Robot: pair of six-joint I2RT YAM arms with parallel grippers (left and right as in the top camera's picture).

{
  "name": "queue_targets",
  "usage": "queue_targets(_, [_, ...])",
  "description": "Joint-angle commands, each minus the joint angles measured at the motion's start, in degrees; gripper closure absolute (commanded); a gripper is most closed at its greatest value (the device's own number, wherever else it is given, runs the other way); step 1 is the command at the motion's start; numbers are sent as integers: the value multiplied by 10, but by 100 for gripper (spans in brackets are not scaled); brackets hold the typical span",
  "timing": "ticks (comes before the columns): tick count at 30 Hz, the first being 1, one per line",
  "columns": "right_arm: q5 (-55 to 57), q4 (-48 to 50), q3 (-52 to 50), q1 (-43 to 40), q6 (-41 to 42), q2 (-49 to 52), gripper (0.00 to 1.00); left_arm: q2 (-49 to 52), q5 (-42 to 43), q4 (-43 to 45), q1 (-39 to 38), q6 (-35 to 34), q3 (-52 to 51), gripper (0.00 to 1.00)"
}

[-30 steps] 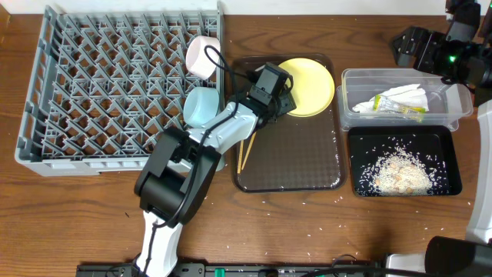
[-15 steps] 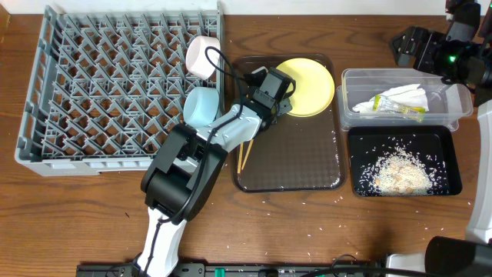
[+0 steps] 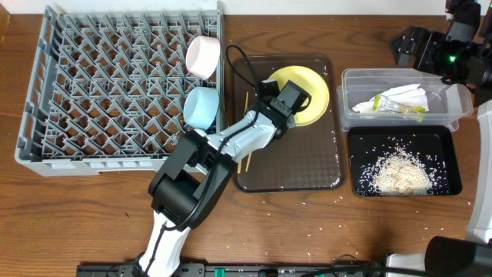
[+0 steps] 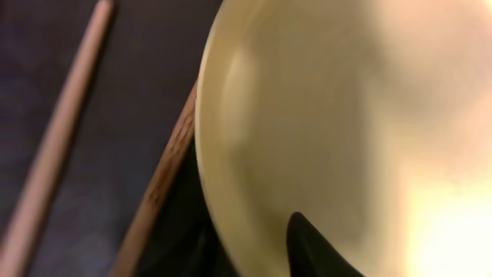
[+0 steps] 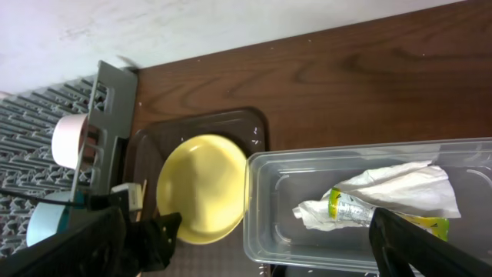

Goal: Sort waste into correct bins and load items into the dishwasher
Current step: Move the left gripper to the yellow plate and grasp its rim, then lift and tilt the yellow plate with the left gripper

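The round yellow plate (image 3: 307, 83) lies at the back of the brown tray, looking slightly tipped. My left gripper (image 3: 294, 106) is part open at its near-left rim. In the left wrist view the plate (image 4: 323, 115) fills the frame, with one dark finger (image 4: 311, 250) on top of it and the other under the rim. Two wooden chopsticks (image 3: 247, 148) lie beside it on the tray. A white bowl (image 3: 204, 56) and a light blue bowl (image 3: 201, 106) stand in the grey dish rack (image 3: 115, 85). My right gripper (image 5: 246, 223) hangs open above the clear tub (image 5: 323, 246).
The clear tub (image 3: 455, 108) holds a crumpled napkin (image 3: 407, 94) and a green-and-yellow wrapper (image 3: 401, 111). In front of it a black tray (image 3: 450, 142) holds white rice (image 3: 398, 171). The brown serving tray (image 3: 292, 165) lies in the middle. Loose rice grains (image 3: 307, 223) dot the black tray.
My left gripper has moved down and a little toward the front at the plate's rim and its jaws have narrowed on it. The plate has shifted a little to the left. The right arm has not moved.
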Motion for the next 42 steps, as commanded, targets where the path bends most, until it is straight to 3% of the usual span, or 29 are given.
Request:
queue_targets(1, [-2,-1,0,-3,7,-4,1,15,12,-29,6,8,-9,71])
queue_targets(6, [-2,-1,0,-3,7,-4,1,15,70,-44,5,4,-2,72])
queue_targets(20, [-2,-1,0,-3,7,-4,1,63,70,15,6,-66,-6,71])
queue_targets(22, [-2,-1,0,-3,7,-4,1,63,70,17,6,-66,-6,77])
queue_targets(24, [-2,-1,0,-3,7,-4,1,63,70,17,6,-66,-6,92])
queue_targets(30, [-2,-1,0,-3,7,-4,1,47,69,17,7,-66,-6,92])
queue_targets(42, [-2,-1,0,-3,7,-4,1,-83,70,14,39,45,-6,92])
